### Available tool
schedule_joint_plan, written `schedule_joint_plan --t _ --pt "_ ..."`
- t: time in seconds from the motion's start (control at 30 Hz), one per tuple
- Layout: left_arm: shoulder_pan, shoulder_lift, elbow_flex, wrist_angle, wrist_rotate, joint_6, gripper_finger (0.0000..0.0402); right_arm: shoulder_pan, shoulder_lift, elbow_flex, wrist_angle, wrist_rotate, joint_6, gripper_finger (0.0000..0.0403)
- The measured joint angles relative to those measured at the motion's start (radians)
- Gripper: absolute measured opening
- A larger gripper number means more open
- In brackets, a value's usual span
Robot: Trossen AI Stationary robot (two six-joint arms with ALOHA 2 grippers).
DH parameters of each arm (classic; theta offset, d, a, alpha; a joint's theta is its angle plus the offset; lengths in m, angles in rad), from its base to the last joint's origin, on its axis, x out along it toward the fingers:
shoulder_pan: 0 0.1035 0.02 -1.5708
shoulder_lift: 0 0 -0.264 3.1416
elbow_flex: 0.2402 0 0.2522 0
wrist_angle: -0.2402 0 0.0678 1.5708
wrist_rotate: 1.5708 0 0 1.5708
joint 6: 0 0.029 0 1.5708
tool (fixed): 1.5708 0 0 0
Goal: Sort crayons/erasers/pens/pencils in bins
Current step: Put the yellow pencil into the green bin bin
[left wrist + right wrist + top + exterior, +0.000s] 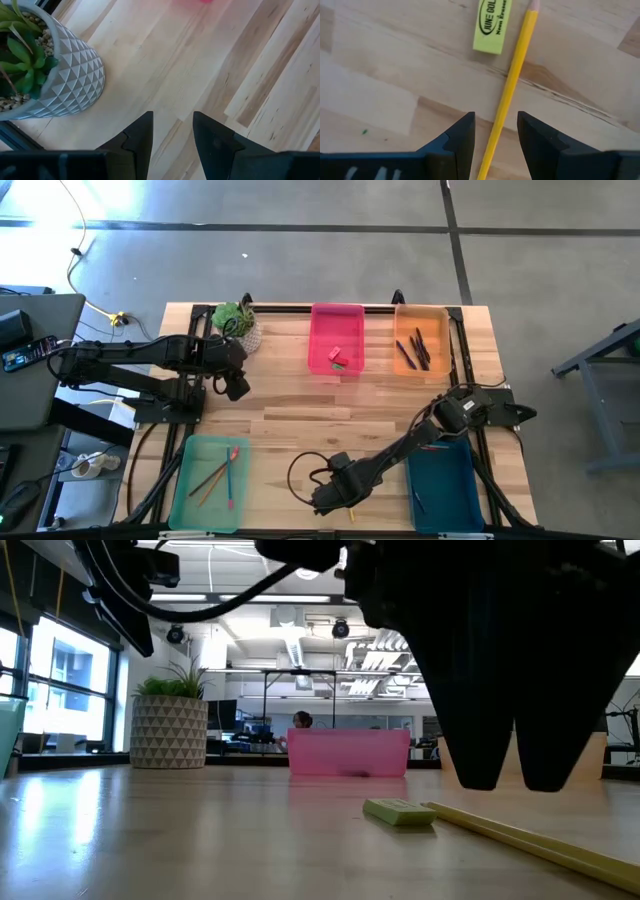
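Observation:
A yellow pencil (512,80) lies flat on the wood table near its near edge, with a yellow-green eraser (492,25) flat beside its eraser end. Both also show in the low view: the pencil (520,840) and the eraser (400,812). My right gripper (495,132) is open and hovers just above the pencil, one finger on either side of its shaft, touching nothing. It also shows in the high view (330,495). My left gripper (172,135) is open and empty over the table's far left (237,385), near a potted plant (60,75).
The pink bin (337,315) at the far edge holds small erasers. The orange bin (440,315) beside it holds dark pens. The light green bin (195,480) at the near left holds pencils. The teal bin (455,480) is at the near right. A black cable loop (300,475) hangs by my right arm.

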Motion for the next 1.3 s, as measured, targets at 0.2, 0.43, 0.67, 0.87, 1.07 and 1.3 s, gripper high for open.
schedule_joint_plan --t 0.2,0.43,0.67,0.87,1.07,1.3 --pt "0.0 0.0 0.0 0.0 0.002 0.019 0.0129 0.0 0.022 0.0 -0.001 0.0 0.018 0.0138" --pt "0.0 0.0 0.0 0.0 0.007 0.033 0.0129 0.0 0.045 -0.002 -0.006 -0.007 0.018 0.0136" --pt "0.0 0.0 0.0 -0.001 0.019 0.049 0.0129 -0.002 0.037 -0.041 0.023 -0.04 0.04 0.0086" --pt "0.0 0.0 0.0 -0.001 0.047 0.072 0.0129 -0.001 0.038 -0.042 0.023 -0.042 0.043 0.0034" --pt "0.0 0.0 0.0 -0.001 0.096 0.098 0.0129 0.003 0.035 -0.043 0.022 -0.036 0.038 0.0006" --pt "0.0 0.0 0.0 -0.001 0.146 0.117 0.0129 0.021 0.0 -0.048 0.01 0.031 0.036 0.0003"
